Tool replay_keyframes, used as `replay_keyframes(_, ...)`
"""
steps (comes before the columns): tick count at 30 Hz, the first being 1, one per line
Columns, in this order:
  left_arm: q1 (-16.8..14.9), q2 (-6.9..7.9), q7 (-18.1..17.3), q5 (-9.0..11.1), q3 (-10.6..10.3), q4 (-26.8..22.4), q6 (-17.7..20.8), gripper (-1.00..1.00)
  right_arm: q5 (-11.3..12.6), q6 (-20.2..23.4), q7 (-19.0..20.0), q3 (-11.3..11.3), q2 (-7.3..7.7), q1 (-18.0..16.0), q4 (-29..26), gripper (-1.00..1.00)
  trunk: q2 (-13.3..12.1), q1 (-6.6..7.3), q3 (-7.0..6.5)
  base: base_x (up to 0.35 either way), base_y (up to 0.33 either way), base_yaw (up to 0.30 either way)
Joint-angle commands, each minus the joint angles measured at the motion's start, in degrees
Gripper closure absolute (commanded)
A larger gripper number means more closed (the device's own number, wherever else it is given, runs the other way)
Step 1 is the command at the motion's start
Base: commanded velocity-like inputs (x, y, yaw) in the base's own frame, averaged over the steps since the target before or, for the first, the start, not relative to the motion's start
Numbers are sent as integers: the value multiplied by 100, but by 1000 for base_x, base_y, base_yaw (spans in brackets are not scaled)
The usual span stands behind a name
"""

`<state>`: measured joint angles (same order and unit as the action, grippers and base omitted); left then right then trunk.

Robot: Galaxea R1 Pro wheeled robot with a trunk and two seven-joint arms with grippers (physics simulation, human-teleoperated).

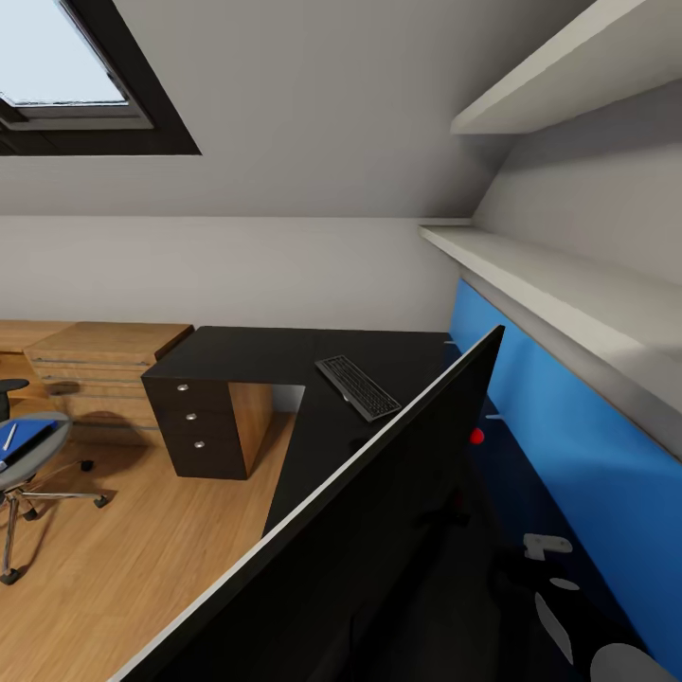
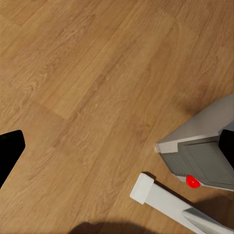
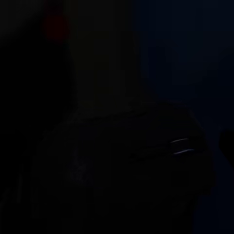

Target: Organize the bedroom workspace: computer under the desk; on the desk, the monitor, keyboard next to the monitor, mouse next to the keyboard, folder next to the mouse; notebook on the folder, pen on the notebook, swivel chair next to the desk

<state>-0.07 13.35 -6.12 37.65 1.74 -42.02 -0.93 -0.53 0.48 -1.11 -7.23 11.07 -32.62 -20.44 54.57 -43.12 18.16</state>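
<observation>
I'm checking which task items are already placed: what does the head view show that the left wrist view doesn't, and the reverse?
Head view alone: the long black-topped desk with the dark-keyed flat keyboard lying on it, the wide black monitor close in front of the camera, and the grey swivel chair carrying the bright blue folder.

Left wrist view alone: the small silver-grey computer tower with its red dot, beside a white desk leg.

Both share the light wooden plank floor.
</observation>
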Motion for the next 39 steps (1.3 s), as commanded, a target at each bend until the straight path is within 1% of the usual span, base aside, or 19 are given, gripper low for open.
replay_keyframes(1, -2, 1, -30, 58, 2, 1, -3, -100, -34, 32, -12, -6, -4, 1, 119, -100, 3, -1, 7, 0, 0, 0)
replay_keyframes(33, -2, 9, -48, 32, -14, 2, -3, -100, 16, 44, 25, -18, 11, 1, 131, -100, 3, -1, 7, 0, 0, 0)
replay_keyframes(37, -2, 4, -37, 32, -15, 7, -3, -100, 13, 42, 107, -22, 18, 1, 132, -100, 3, -1, 7, 0, 0, 0)
replay_keyframes(39, -2, 2, -32, 32, -16, 9, -3, -100, 15, 47, 226, -31, 52, 1, 135, -100, 3, -1, 7, 0, 0, 0)
